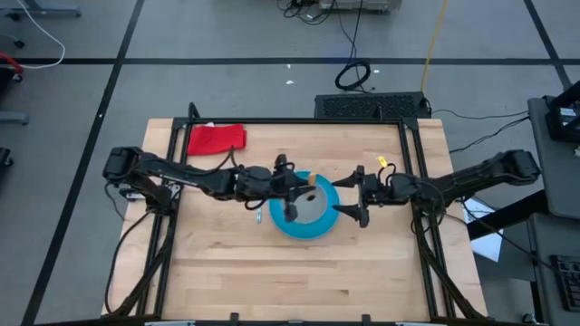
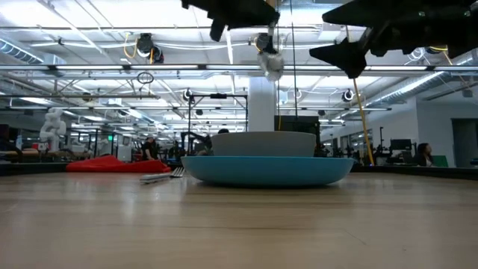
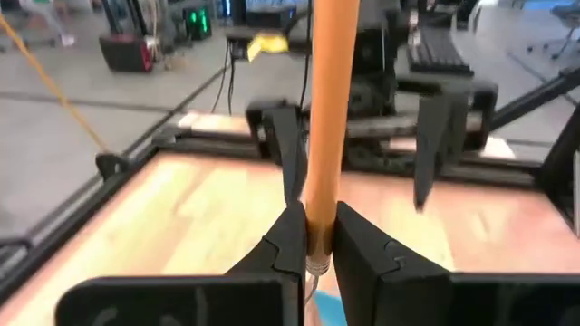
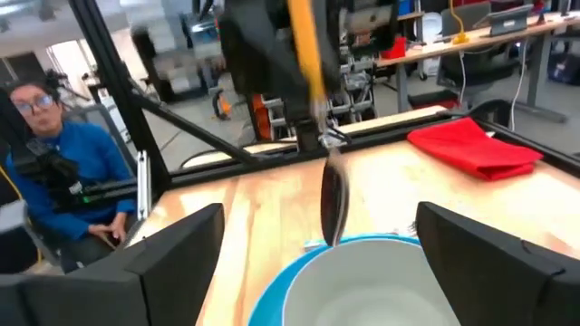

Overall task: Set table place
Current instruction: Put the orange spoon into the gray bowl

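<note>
A bright-blue plate (image 1: 290,226) lies at the table's middle, and a grey bowl (image 1: 315,208) stands in it. My left gripper (image 1: 292,195) hovers over the plate's left half, shut on the spoon (image 4: 332,204), whose orange handle (image 3: 324,109) points up. The spoon's silver bowl (image 2: 271,63) hangs above the grey bowl. My right gripper (image 1: 355,195) is open at the plate's right edge and holds nothing, its fingers (image 4: 181,249) wide apart and facing the spoon. The fork (image 2: 160,177) lies flat on the table left of the plate. My left gripper pinches the spoon between its two fingers at the lower end of the orange handle (image 3: 317,217), just above the silver neck. The fingers come about level from the table's left side and lie across the handle. The spoon stands nearly upright, bowl end down, lifted clear of the grey bowl.
A red cloth (image 1: 216,139) lies near the table's far left corner. A black metal frame (image 1: 412,136) edges the table (image 1: 272,281). The near half of the wood is bare. Beyond the table a person (image 4: 54,181) in blue sits.
</note>
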